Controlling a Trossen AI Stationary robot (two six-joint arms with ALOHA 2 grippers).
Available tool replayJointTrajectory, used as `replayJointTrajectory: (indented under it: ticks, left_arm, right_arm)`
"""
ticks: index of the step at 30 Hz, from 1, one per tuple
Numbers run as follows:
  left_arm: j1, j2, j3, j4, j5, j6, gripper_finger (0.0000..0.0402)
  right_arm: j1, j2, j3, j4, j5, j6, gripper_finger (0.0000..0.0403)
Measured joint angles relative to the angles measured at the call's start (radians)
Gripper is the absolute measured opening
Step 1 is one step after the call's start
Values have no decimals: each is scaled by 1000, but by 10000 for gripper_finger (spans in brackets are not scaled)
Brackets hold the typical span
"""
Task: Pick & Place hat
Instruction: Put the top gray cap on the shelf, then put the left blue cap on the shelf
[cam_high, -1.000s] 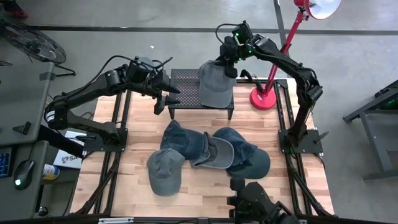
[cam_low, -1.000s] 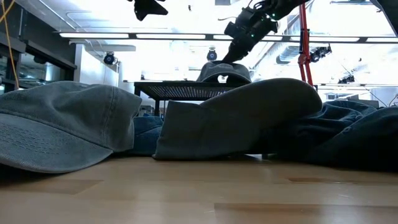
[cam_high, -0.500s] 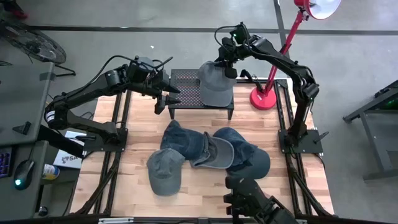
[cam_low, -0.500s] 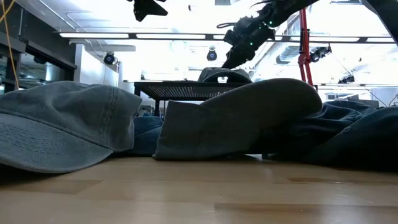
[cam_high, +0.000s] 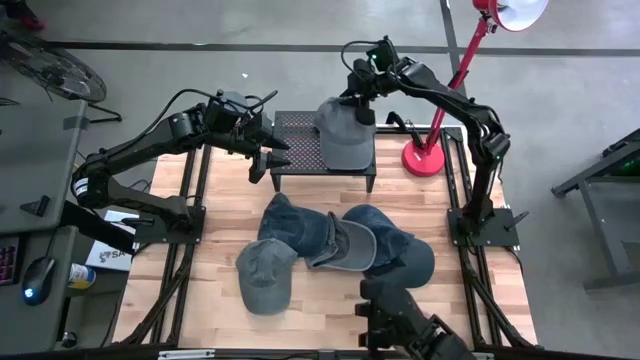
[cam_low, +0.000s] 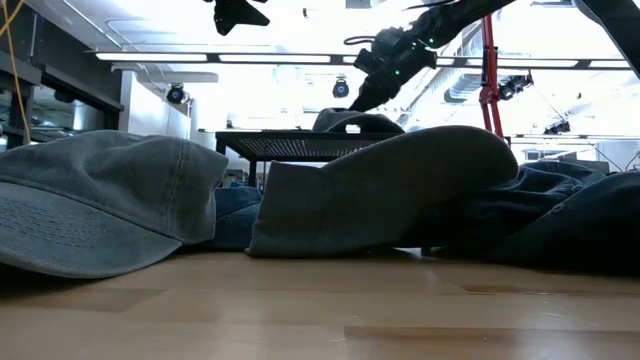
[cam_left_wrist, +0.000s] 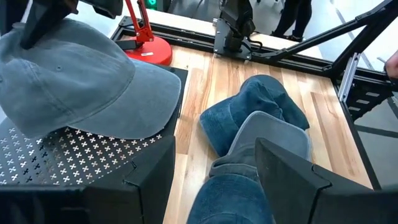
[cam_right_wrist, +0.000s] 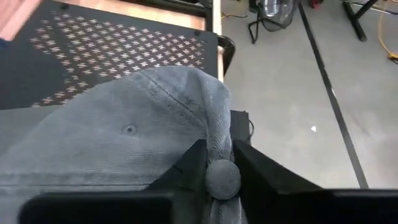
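Grey hat (cam_high: 342, 138) lies lengthwise across perforated stand (cam_high: 298, 140), brim toward table centre.

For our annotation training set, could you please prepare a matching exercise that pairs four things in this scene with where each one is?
Things:
1. grey cap
2. red lamp
3. left gripper
4. pile of caps

Places:
A. on the wooden table, in front of the platform
B. beside the black perforated platform, nothing between its fingers
C. on the perforated platform
D. standing at the table's far right corner

Pairs: 1-C, 2-D, 3-B, 4-A
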Motion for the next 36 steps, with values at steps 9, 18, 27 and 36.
replayJointTrajectory:
  ticks: [9, 18, 27, 36]
  left_arm:
    - [0, 0, 0, 0, 0, 0, 216]
    - [0, 0, 1, 0, 0, 0, 216]
    - [0, -9, 2, 0, -40, 6, 216]
    - [0, -55, 2, -9, -60, 36, 216]
  right_arm:
    - [23, 0, 0, 5, 81, 77, 173]
    - [30, -46, 0, 8, 155, 167, 211]
    - [40, -183, 2, -36, 191, 351, 226]
    - [156, -385, 2, -213, 223, 435, 226]
